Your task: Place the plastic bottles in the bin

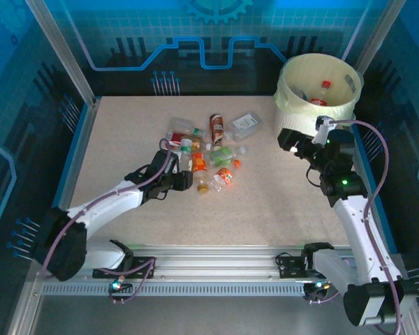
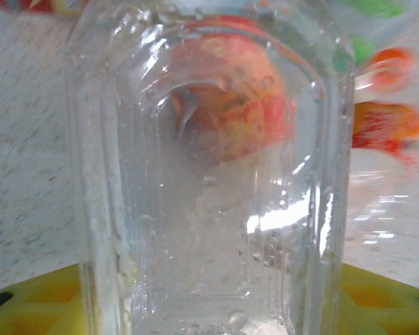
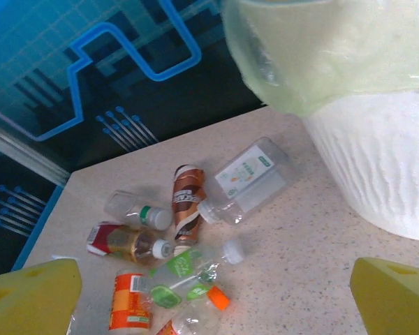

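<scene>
Several plastic bottles [image 1: 216, 155] lie in a pile on the table's middle. Among them are a brown-labelled one [image 3: 187, 202], a flat clear one [image 3: 248, 178], a red-labelled one [image 3: 122, 241] and an orange-labelled one [image 3: 131, 300]. My left gripper [image 1: 186, 180] is at the pile's near left edge, shut on a clear ribbed bottle [image 2: 209, 174] that spans the gap between its yellow fingers [image 2: 35, 300]. An orange bottle shows through it. The bin [image 1: 288, 98] stands at the far right with a red-capped bottle [image 1: 324, 91] inside. My right gripper [image 1: 290, 141] hovers open just in front of the bin [image 3: 377, 167], with nothing between its fingers.
Blue frame walls enclose the table on the left, far and right sides. A metal rail [image 1: 216, 262] with the arm bases runs along the near edge. Bare tabletop [image 1: 265, 202] lies between the pile and the right arm.
</scene>
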